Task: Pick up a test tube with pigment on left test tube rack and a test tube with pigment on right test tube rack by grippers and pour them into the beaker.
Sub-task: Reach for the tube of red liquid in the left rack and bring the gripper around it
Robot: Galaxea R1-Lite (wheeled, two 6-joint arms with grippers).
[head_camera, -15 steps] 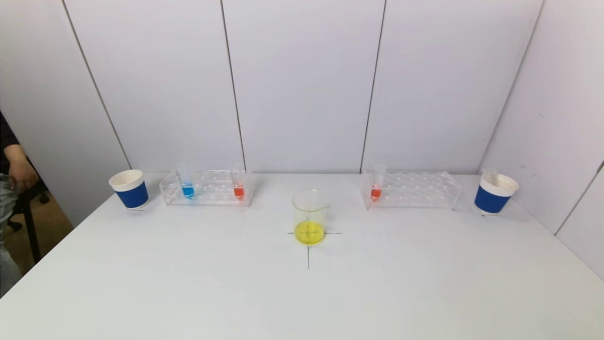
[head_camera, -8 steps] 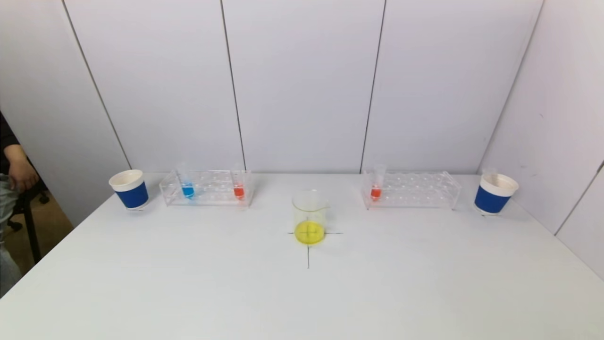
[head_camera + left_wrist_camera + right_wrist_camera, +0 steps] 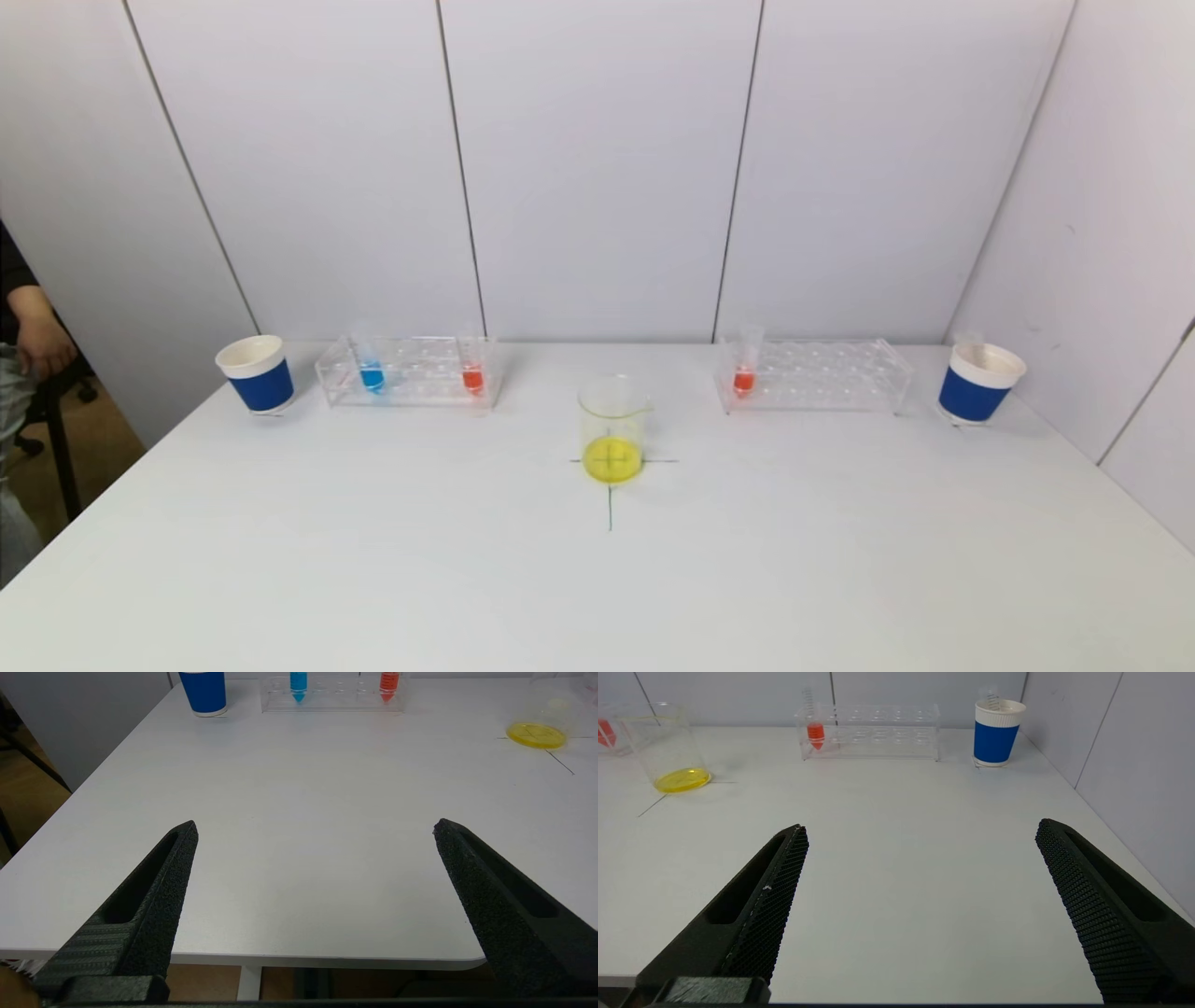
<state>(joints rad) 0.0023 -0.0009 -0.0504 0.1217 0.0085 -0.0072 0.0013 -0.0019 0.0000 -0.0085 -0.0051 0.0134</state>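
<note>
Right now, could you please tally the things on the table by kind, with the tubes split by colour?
Racks: 2, left rack and right rack
Orange tubes: 2, one in the left rack, one in the right rack
Blue tubes: 1, in the left rack
Clear tubes: 1, in the right cup
Beakers: 1, with yellow liquid
Paper cups: 2, left and right
Total: 9

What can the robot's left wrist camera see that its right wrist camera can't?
Only the left wrist view shows the blue tube, the left cup and the open left tool. Only the right wrist view shows the right rack with its orange tube, the right cup and the open right tool. Both show the beaker of yellow liquid and the white table.
</note>
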